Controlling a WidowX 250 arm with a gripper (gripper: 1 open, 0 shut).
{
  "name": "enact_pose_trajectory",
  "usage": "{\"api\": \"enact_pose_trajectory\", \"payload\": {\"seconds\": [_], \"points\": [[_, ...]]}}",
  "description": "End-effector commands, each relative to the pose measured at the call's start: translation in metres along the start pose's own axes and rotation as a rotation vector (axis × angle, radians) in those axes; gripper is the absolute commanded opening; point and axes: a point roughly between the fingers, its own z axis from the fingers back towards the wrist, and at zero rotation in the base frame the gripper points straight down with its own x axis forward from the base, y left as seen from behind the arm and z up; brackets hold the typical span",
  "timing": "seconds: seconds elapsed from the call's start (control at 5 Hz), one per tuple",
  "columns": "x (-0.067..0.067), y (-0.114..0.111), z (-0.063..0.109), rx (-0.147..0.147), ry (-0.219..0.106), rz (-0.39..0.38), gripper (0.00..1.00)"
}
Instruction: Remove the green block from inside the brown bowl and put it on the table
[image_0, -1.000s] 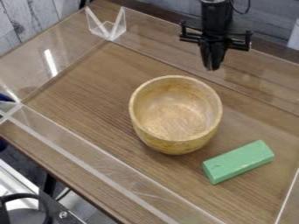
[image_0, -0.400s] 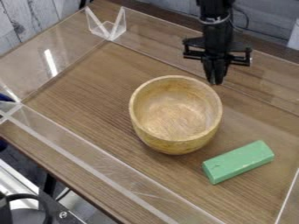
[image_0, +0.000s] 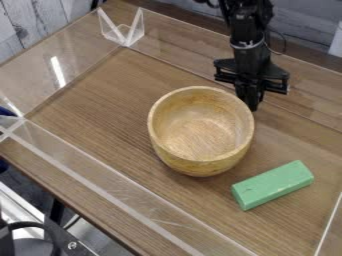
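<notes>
- We see a brown wood-grain desk (image_0: 100, 95) edged by low clear acrylic walls (image_0: 80, 170).
- Near the middle of the desk stands the round light tan wooden bowl (image_0: 201, 130) with thick walls; its pale interior shows nothing inside.
- Above the bowl's far rim, toward the desk's far edge, we see the black robot arm (image_0: 245, 30) pointing steeply down, its jaws (image_0: 253, 98) closed together and holding nothing.
- The small flat bright green rectangular block (image_0: 273, 185) lies on the desk just beside the bowl, toward the near right corner, apart from the bowl's wall and well apart from the jaws.
- A small clear acrylic bracket (image_0: 122, 27) sits at the far left corner.
</notes>
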Motion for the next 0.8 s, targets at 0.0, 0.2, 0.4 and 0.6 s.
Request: {"api": "enact_pose_trajectory", "payload": {"seconds": [0.0,0.2,0.4,0.6], "points": [[0.0115,-0.0056,0.0055,-0.002,-0.047,-0.021,0.00],[0.0106,-0.0071,0.0002,0.002,-0.038,-0.022,0.00],[0.0094,-0.0076,-0.0003,0.023,-0.042,-0.024,0.00],[0.0078,-0.0081,-0.0007,0.043,-0.047,-0.025,0.00]]}}
